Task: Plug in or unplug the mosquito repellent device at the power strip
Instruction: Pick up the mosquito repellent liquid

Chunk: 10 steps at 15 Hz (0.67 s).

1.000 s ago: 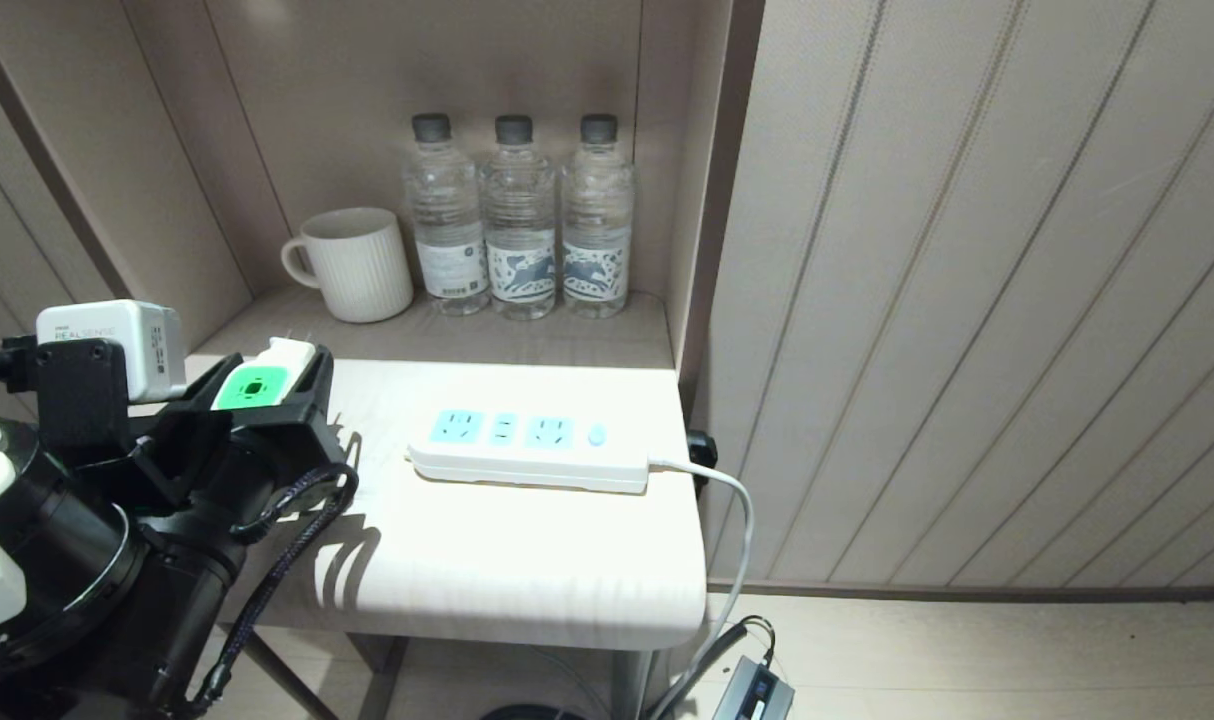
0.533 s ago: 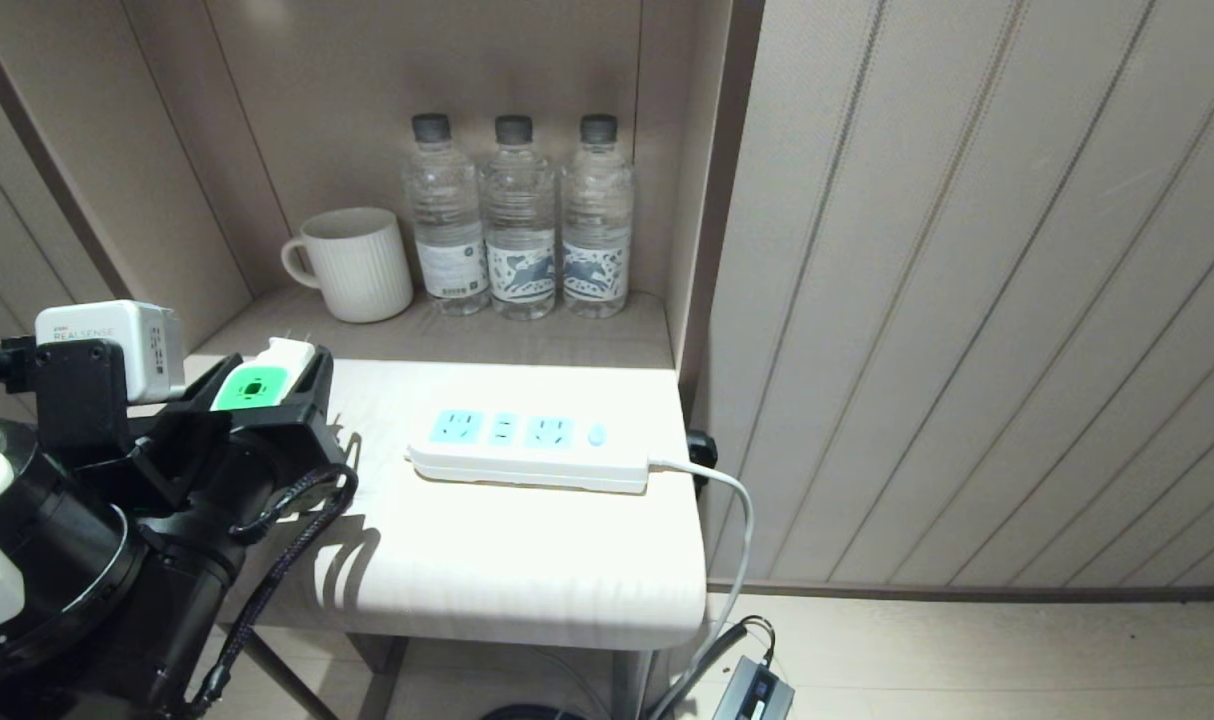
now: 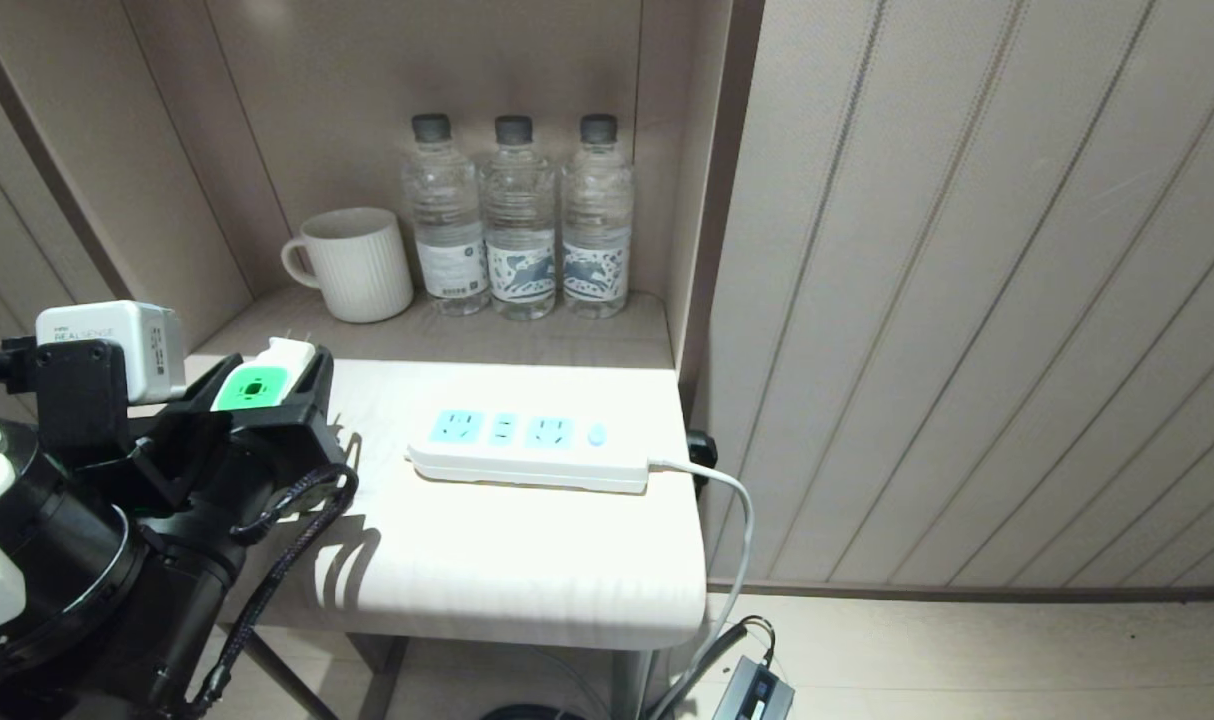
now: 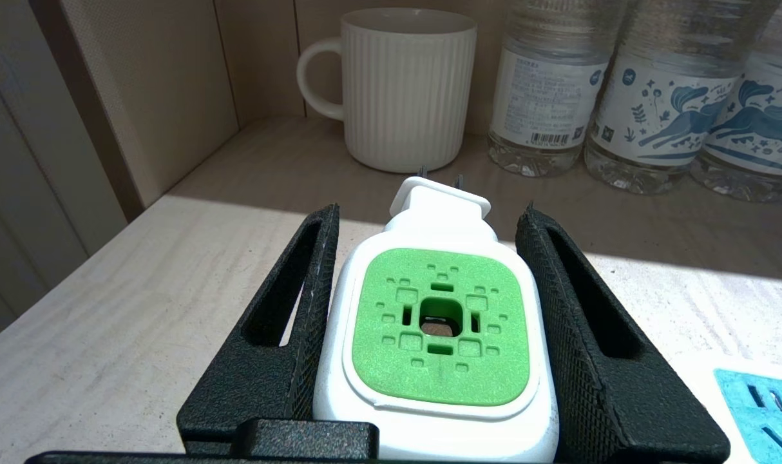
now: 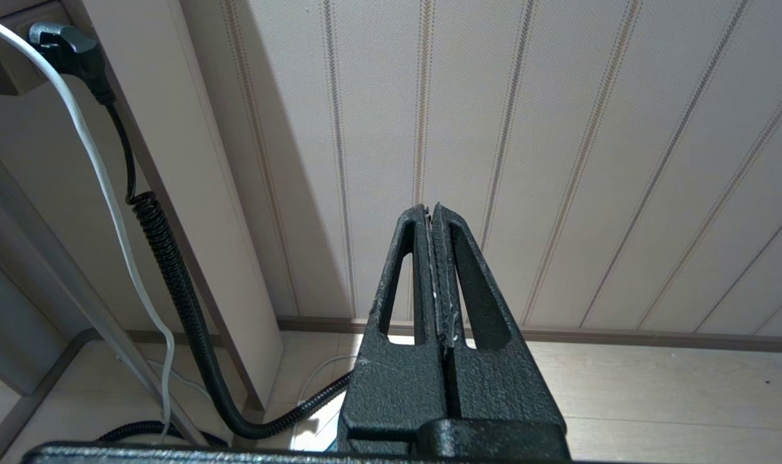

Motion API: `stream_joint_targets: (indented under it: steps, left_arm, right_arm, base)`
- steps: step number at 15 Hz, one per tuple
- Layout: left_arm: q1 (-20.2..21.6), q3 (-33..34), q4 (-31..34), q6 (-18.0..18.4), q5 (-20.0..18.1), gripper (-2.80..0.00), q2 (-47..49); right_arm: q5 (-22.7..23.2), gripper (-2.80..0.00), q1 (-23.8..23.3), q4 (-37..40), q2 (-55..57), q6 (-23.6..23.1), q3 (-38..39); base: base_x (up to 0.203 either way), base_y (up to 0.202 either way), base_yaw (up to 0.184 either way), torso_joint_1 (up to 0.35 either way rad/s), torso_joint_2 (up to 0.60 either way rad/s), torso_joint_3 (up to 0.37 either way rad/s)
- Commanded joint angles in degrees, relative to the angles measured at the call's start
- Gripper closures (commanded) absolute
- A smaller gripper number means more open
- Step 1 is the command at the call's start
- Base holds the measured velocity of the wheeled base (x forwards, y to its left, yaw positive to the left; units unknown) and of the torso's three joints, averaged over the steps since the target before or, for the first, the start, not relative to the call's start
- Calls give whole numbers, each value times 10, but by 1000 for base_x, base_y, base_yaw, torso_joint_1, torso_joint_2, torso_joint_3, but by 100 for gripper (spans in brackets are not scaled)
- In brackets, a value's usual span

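Note:
My left gripper [image 3: 267, 378] hangs over the left edge of the small table and is shut on the mosquito repellent device [image 3: 254, 387]. The device's white-and-green cap [image 4: 439, 322] sits between the black fingers [image 4: 307, 283], its plug prongs pointing toward the back shelf. Its bottle is hidden. The power strip [image 3: 532, 450] lies flat on the table to the device's right, with nothing plugged into its light-blue sockets; one corner [image 4: 758, 406] shows in the left wrist view. My right gripper [image 5: 431, 209] is shut and empty, parked low beside the wall.
A white ribbed mug [image 3: 357, 265] and three clear water bottles [image 3: 515, 215] stand on the shelf behind the table [image 3: 527, 570]. The strip's white cord [image 3: 737, 520] drops off the right edge. A black adapter [image 3: 757, 690] lies on the floor.

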Motion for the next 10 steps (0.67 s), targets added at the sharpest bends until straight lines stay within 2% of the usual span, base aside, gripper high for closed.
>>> stream_joint_targets:
  steps: [1, 6, 10]
  left_arm:
    - [-1, 2, -4, 0, 3, 0, 0]
    - [-1, 3, -4, -4, 1, 0, 6]
    - [2, -30, 10, 0, -14, 0, -8]
  right_arm:
    - [0, 0, 0, -1, 0, 0, 0]
    - [0, 0, 0, -1, 0, 0, 0]
    - [0, 0, 0, -1, 0, 0, 0]
  base:
    - [0, 0, 0, 0, 0, 0]
    - [0, 0, 0, 0, 0, 0]
    - [0, 0, 0, 0, 0, 0]
